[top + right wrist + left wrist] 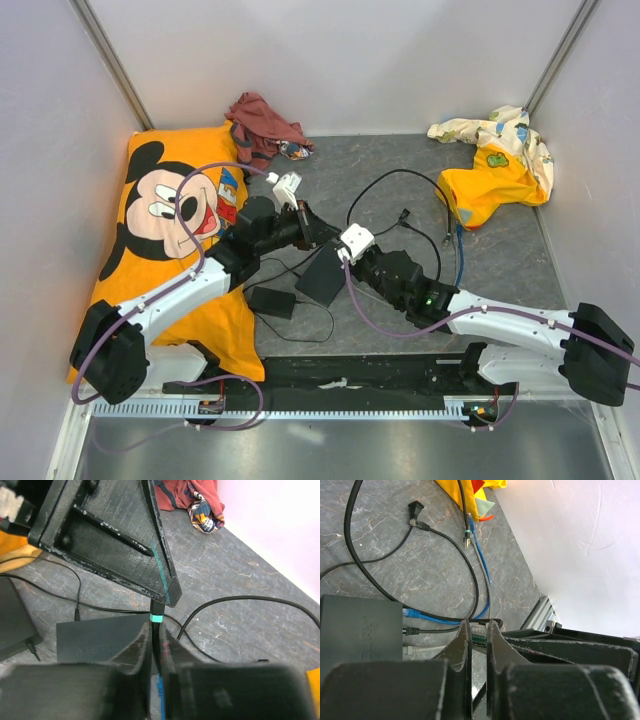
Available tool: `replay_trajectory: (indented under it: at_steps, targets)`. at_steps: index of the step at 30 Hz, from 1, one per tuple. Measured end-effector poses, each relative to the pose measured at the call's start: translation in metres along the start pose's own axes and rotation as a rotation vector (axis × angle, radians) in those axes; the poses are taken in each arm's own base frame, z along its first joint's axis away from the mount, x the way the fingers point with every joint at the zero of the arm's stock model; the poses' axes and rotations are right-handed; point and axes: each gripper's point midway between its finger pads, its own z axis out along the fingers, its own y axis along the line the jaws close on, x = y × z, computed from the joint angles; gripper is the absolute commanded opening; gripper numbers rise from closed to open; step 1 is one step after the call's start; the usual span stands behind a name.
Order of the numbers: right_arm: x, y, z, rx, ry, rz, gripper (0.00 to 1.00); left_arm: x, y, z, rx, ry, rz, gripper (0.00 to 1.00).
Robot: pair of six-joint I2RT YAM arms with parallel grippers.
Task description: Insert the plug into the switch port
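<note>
The switch (322,275) is a thin, flat black box lying mid-table. In the left wrist view its port side (400,630) holds a blue, a black and a grey cable. My left gripper (479,630) is shut on the plug (479,634), a small clear-green connector pinched at its fingertips, a short way right of that port side. My right gripper (157,630) meets it from the other side, shut on the plug's black cable (157,617) at its green band. Both grippers (340,245) hover high above the switch's far right corner.
A black adapter brick (272,300) with its cord lies left of the switch. Loose black and blue cables (410,215) curl to the right of it. A Mickey pillow (165,225) fills the left side. A red cloth (262,125) and a yellow cloth (495,170) lie at the back.
</note>
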Motion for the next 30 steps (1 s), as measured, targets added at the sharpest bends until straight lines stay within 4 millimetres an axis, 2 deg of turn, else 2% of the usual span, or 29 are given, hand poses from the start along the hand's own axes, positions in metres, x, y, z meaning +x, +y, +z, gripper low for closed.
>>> replay_trajectory:
  at_steps: [1,4,10,13,17,19,23,30]
  targets:
    - [0.000,0.001,0.000,-0.001,-0.001,0.012,0.33,0.000,0.000,0.000,0.004,-0.001,0.002,0.02]
    - [0.001,0.006,-0.001,-0.023,0.002,0.050,0.44,0.003,-0.001,0.000,0.031,-0.009,0.010,0.02]
    - [0.006,0.021,-0.010,-0.164,0.049,0.137,0.59,0.013,-0.009,-0.006,0.152,-0.018,0.051,0.02]
    - [0.001,0.015,-0.016,-0.223,0.053,0.225,0.62,0.015,-0.017,-0.009,0.225,-0.034,0.086,0.02]
    - [-0.011,-0.016,-0.025,-0.251,0.023,0.352,0.62,0.013,-0.033,-0.016,0.337,-0.071,0.152,0.02]
    - [-0.017,-0.022,-0.031,-0.284,0.002,0.392,0.61,0.008,-0.043,-0.020,0.387,-0.105,0.185,0.02]
    - [-0.033,-0.024,-0.040,-0.379,-0.053,0.459,0.57,0.002,-0.058,-0.030,0.473,-0.161,0.240,0.02]
    - [-0.063,-0.019,-0.048,-0.512,-0.177,0.554,0.56,-0.001,-0.074,-0.041,0.562,-0.207,0.267,0.01]
